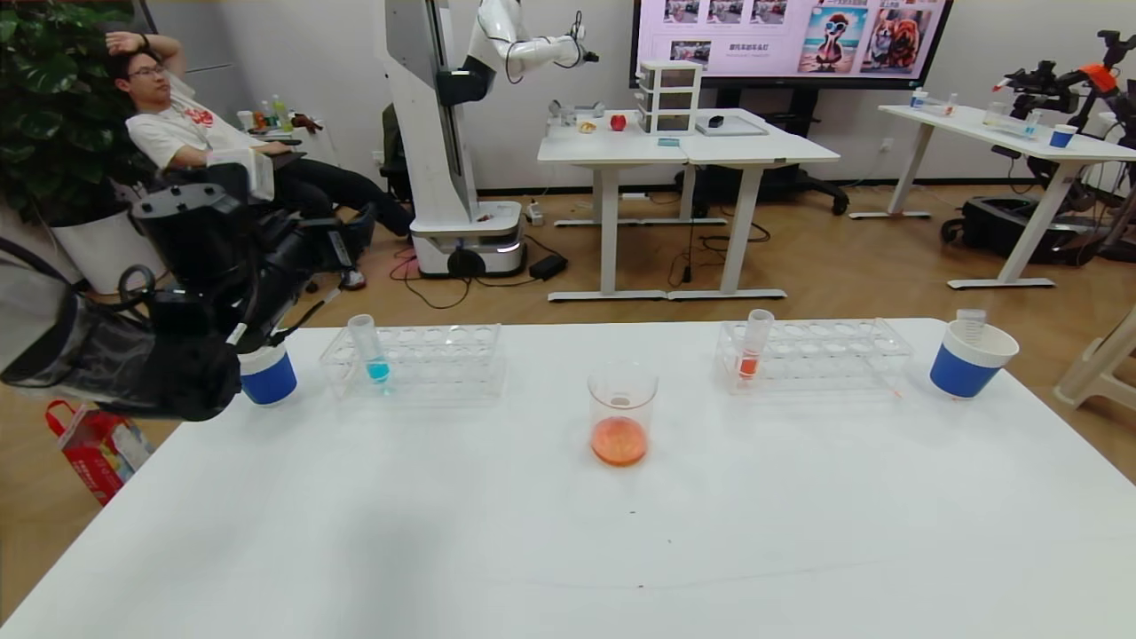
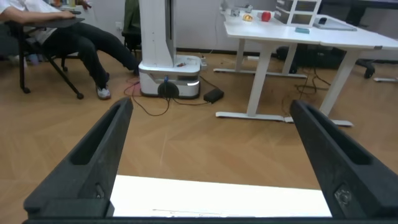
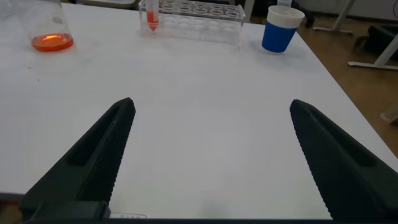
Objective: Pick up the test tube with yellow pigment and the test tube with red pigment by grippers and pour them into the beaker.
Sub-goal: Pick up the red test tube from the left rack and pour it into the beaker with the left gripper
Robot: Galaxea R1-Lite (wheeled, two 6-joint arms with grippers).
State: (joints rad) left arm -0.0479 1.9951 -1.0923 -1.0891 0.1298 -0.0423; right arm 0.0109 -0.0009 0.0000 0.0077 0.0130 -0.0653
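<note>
The beaker (image 1: 621, 413) stands mid-table with orange-red liquid in its bottom; it also shows in the right wrist view (image 3: 46, 28). A test tube with red pigment (image 1: 754, 346) stands upright in the right rack (image 1: 825, 351), seen too in the right wrist view (image 3: 151, 15). No tube with yellow pigment is in view. My left gripper (image 1: 306, 253) is raised over the table's far left corner, above a blue cup (image 1: 268, 377); it is open and empty (image 2: 211, 109). My right gripper (image 3: 212, 106) is open and empty above bare table near the front right; it is outside the head view.
A left rack (image 1: 444, 355) holds a blue-liquid tube (image 1: 368, 351). A blue cup (image 1: 967, 364) at the far right holds an empty clear tube (image 1: 971, 324). Beyond the table's far edge are floor, desks, another robot and a seated person.
</note>
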